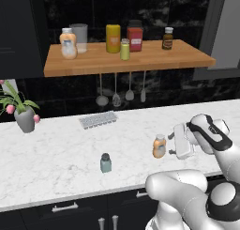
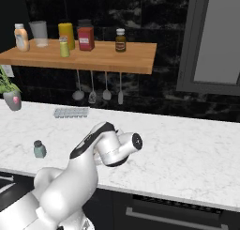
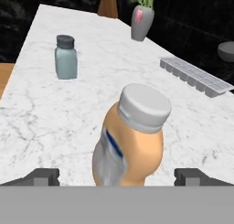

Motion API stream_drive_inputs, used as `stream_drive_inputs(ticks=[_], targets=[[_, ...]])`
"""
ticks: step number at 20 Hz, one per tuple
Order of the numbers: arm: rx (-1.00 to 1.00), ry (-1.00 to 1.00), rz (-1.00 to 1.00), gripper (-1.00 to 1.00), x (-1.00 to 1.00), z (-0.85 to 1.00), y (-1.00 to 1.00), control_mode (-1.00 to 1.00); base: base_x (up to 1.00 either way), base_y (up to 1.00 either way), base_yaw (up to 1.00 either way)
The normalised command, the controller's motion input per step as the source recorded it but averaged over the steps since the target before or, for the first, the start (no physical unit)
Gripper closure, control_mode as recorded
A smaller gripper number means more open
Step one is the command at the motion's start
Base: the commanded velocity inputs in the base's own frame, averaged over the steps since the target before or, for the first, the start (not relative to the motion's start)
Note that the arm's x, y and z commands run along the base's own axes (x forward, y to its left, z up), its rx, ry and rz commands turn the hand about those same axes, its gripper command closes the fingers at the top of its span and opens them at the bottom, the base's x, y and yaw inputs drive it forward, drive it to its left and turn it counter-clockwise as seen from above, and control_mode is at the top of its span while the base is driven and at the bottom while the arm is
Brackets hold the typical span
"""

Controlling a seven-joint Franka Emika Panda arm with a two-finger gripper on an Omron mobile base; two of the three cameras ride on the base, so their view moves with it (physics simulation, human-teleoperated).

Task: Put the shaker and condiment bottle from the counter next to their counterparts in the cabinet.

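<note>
Claw (image 3: pixel 116 176) spread wide, straddling the orange bottle (image 3: pixel 131 136) near the surface's (image 1: pixel 56 154) front edge; nothing gripped, teal shaker (image 1: pixel 106 163) apart.

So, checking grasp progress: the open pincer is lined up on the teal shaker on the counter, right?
Not the shaker. The hand view shows the open pincer lined up on the orange condiment bottle; the shaker stands apart, farther along the counter.
</note>
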Motion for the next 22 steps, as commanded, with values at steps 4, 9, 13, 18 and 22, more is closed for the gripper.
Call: stream_drive_inputs(ticks=[4,9,13,18,22], targets=[[0.00,0.00,0.03,-1.00,0.08,-0.02,0.01,-1.00,0.00,0.00,0.00],[0.00,0.00,0.01,-1.00,0.15,-0.02,0.01,-1.00,0.00,0.00,0.00],[0.00,0.00,0.01,-1.00,0.12,-0.02,0.02,-1.00,0.00,0.00,0.00],[0.00,0.00,0.01,-1.00,0.07,-0.03,0.06,-1.00,0.00,0.00,0.00],[0.00,0.00,0.01,-1.00,0.03,-0.05,0.08,-1.00,0.00,0.00,0.00]])
